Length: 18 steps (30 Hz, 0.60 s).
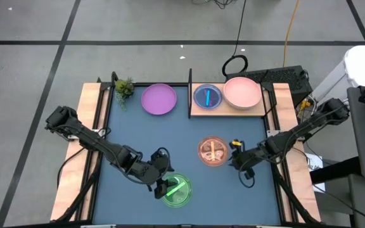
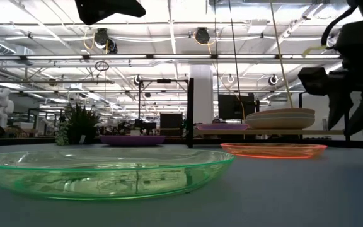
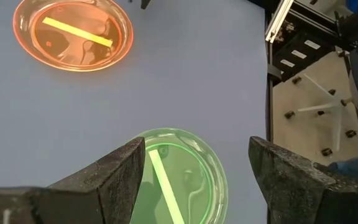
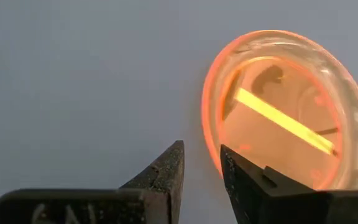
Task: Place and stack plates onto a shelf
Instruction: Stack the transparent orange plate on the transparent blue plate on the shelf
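Hovering over the green plate (image 1: pixel 177 190) near the front edge of the blue surface (image 1: pixel 170 136), the left gripper (image 1: pixel 163 182) is seen with its jaws spread wide and holding nothing; in the left wrist view the plate (image 3: pixel 182 177), with a green stick lying in it, shows between the two fingers (image 3: pixel 114 177).

The right gripper (image 1: pixel 244 170) is found just beside the orange plate (image 1: pixel 213 151), on the side nearer the right rail. Its jaws are nearly closed, with only a narrow gap, and nothing is gripped; in the right wrist view the plate's rim (image 4: pixel 213 118) lies just past the fingertips (image 4: pixel 169 165). A yellow stick is seen in this plate.

The shelf (image 1: pixel 230 109) sits at the far right of the surface, with a thin black upright (image 1: pixel 190 95) at its left end. Two plates are already on it: a blue plate (image 1: pixel 207 96) next to the upright and a pink plate (image 1: pixel 243 92) beside it. In the low view the pink plate appears to rest on another plate, though the number cannot be told.

A purple plate (image 1: pixel 159 99) lies on the surface left of the upright, with a small green plant (image 1: pixel 123 88) at the far left corner. Open surface lies between the two near plates and the shelf.
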Motion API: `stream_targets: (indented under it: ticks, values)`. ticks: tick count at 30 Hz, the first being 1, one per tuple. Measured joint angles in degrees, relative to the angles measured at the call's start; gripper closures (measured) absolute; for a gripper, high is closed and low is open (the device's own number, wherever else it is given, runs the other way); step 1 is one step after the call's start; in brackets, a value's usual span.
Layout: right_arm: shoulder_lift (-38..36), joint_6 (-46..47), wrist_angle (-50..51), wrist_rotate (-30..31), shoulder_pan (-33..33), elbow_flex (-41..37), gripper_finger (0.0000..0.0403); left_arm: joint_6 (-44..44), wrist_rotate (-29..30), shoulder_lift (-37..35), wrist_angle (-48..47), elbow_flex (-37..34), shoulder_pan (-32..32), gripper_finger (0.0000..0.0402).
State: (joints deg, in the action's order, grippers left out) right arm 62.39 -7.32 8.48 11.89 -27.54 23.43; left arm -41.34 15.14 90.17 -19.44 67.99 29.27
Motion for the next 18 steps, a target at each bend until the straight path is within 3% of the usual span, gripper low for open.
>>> stream_targets:
  ticks: [12,18]
  values:
    - [1.0,-7.4,-8.0,0.3,3.9,-4.8,0.0264,-1.2,0.0,0.0,0.0,0.0,0.0,0.0112]
    - [4.9,-14.6,-14.5,0.3,5.8,-6.0,0.0268,-2.3,0.0,0.0,0.0,0.0,0.0,0.0112]
